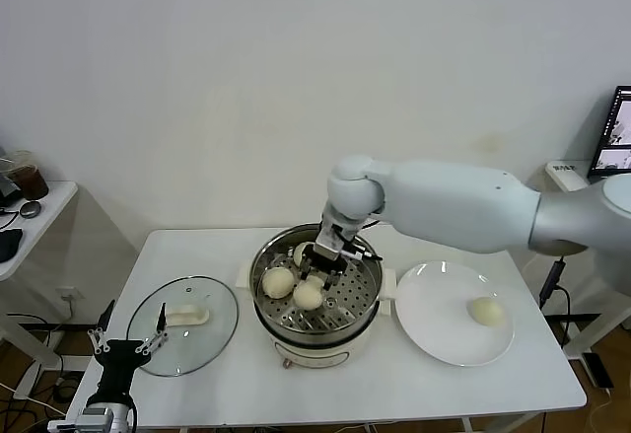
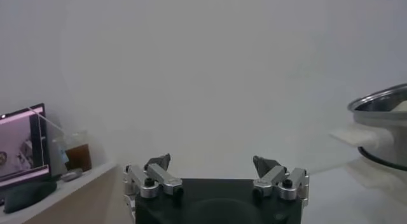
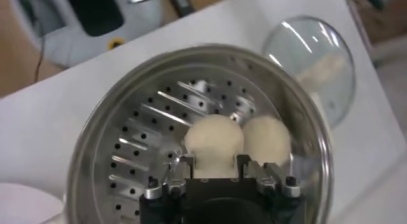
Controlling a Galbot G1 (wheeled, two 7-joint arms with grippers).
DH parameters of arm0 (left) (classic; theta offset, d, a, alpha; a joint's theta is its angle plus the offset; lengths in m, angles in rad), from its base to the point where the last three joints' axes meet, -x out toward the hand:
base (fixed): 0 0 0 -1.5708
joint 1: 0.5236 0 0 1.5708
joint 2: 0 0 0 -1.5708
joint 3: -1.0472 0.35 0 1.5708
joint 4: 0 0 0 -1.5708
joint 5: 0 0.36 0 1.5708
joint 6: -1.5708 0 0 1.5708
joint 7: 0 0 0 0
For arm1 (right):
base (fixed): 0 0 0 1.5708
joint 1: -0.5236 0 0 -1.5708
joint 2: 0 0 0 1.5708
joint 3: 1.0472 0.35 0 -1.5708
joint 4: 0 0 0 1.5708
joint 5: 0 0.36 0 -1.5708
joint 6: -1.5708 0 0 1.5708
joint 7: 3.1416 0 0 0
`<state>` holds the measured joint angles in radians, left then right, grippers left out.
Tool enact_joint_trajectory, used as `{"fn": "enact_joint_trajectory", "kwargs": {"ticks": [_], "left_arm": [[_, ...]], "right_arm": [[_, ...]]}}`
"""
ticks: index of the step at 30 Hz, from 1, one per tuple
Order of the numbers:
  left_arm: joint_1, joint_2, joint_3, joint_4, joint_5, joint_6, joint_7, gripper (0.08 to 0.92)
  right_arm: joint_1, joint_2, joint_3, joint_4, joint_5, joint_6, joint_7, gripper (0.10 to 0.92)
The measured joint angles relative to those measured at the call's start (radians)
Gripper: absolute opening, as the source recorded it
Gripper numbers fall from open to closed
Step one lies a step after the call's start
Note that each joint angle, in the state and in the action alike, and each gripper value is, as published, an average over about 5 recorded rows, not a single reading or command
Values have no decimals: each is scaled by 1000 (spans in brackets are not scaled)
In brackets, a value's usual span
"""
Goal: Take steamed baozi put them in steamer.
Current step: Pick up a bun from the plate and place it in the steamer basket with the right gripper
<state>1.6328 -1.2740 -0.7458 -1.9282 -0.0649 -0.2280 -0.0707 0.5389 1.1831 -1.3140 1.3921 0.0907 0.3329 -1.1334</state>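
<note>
Three baozi (image 1: 279, 281) in steamer (image 1: 317, 323), one outside

Steamer (image 1: 317, 295): mid-worktop, buns (image 1: 278, 281) inside.
Lid (image 1: 183, 324): left of the steamer.
Plate (image 1: 434, 329): right, one bun (image 1: 485, 311) on it.

Pale baozi and the steel steamer, mid-frame in the head view

The shiny steamer (image 1: 317, 300) on its cream base holds three round baozi (image 1: 278, 281) on the perforated tray; a fourth bun (image 1: 485, 311) lies alone at lower right.
</note>
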Motion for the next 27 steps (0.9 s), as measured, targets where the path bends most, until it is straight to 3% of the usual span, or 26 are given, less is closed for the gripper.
{"fn": "enact_joint_trajectory", "kwargs": {"ticks": [8,21,27], "left_arm": [[-1,-2,0,6,-1,-4,0,823],[-7,-4,3,10,-1,-5,0,823],[-5,1,1,5,-3,-5,0,823]], "right_arm": [[-3,19,-25,-24,-43,104,-23,447],[13,11,-13,-21,-43,151,-29,782],[54,-47,6,1,-4,104,-50,822]]}}
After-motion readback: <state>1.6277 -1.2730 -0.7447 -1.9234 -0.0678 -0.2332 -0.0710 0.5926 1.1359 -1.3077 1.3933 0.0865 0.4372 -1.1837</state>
